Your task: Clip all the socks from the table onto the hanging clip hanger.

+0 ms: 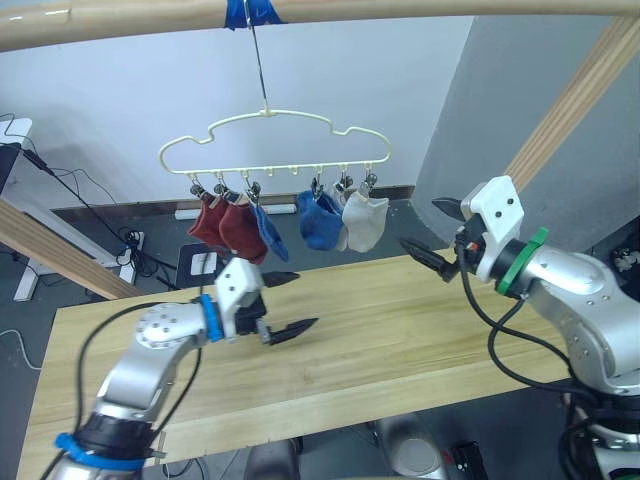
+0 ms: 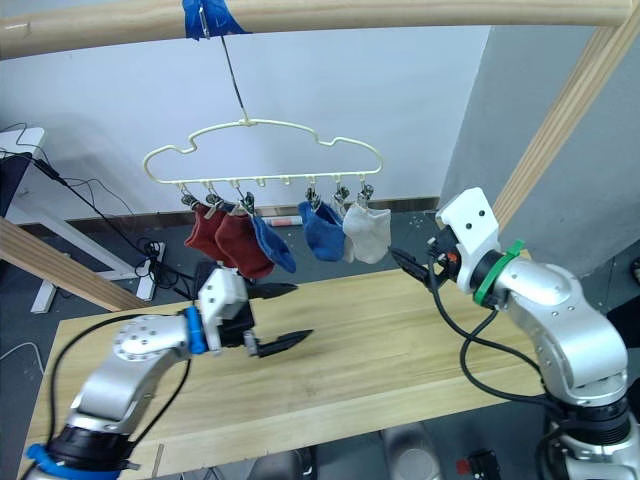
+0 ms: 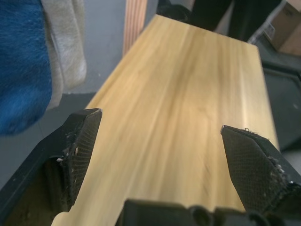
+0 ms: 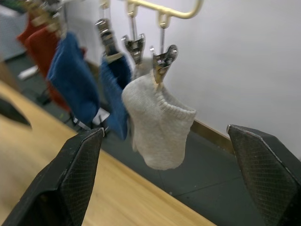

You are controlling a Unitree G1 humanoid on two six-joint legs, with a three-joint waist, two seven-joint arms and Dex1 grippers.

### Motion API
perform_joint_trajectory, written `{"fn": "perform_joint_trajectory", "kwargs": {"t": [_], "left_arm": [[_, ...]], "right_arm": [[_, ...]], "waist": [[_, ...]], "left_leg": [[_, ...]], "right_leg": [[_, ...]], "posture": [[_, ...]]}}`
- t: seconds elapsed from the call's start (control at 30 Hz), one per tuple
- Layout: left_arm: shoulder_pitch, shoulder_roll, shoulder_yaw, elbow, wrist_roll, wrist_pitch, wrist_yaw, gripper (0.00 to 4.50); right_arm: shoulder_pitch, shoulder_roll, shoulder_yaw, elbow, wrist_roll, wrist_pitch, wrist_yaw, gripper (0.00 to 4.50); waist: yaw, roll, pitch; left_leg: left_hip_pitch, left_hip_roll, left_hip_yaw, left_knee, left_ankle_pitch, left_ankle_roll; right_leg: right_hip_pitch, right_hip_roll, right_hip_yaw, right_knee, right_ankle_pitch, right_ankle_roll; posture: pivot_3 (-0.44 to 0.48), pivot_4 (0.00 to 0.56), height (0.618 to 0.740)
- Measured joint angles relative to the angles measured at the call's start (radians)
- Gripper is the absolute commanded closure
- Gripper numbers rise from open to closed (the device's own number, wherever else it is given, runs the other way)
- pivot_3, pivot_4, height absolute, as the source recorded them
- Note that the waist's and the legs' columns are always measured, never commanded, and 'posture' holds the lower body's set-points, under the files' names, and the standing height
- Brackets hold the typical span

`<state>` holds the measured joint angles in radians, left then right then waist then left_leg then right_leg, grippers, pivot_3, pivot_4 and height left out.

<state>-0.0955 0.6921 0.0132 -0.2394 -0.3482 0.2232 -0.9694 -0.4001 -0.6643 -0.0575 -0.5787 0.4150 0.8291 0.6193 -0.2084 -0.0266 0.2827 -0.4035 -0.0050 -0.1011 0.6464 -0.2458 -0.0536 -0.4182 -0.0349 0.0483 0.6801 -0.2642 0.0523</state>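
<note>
The socks (image 1: 290,222) all hang from the clip hanger (image 1: 275,150) in the upper middle of the head view: two dark red (image 1: 228,225) at the left end, a blue one just beside them, then a second blue and two light grey ones (image 1: 364,221) bunched at the right. I count six, though the inner grey one is partly hidden behind its neighbours. I see no sock lying on the table (image 1: 400,330), so I judge the clipping done.

From the row outward, the right gripper (image 1: 438,232) is the nearer one. It sits at the right of the frame, level with the sock hems, jaws spread wide and empty, pointing toward the picture's left at the outer grey sock (image 4: 157,123). That sock hangs lengthwise downward from its clip (image 4: 162,59), dead centre between my open fingers (image 4: 77,176) but apart from them.

The left gripper (image 1: 282,302) hovers low over the table at centre left, below and in front of the red pair, also open with nothing held.

If any check remains, I'd use the right arm on the grey end.
</note>
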Motion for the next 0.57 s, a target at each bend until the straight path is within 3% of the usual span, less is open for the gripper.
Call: {"fn": "perform_joint_trajectory", "kwargs": {"t": [0.17,0.3,0.57], "left_arm": [[0.084,0.105,0.17,-0.041,-0.07,0.137,0.019,0.0],[0.187,0.22,0.311,-0.027,-0.037,0.184,0.027,0.0],[0.244,0.248,0.389,0.028,-0.025,0.185,0.011,0.0]], "right_arm": [[-0.006,-0.156,0.003,0.111,0.0,-0.166,0.215,0.02],[-0.008,-0.232,-0.02,0.196,0.0,-0.281,0.343,0.02],[-0.02,-0.264,-0.018,0.279,0.0,-0.365,0.446,0.02]], "waist": [[0.015,-0.001,-0.001],[0.026,-0.001,-0.005],[0.07,-0.001,-0.021]], "left_leg": [[0.002,0.0,0.001,-0.001,0.0,0.0],[0.002,0.0,0.0,-0.001,0.0,0.0],[0.003,0.0,0.001,0.0,0.0,0.0]], "right_leg": [[0.002,0.0,0.0,0.0,0.0,0.0],[0.002,-0.001,-0.001,0.0,0.0,0.0],[0.002,-0.002,-0.001,0.0,0.0,0.0]], "posture": [[-0.192,0.177,0.74],[-0.16,0.155,0.74],[-0.136,0.13,0.74]]}}
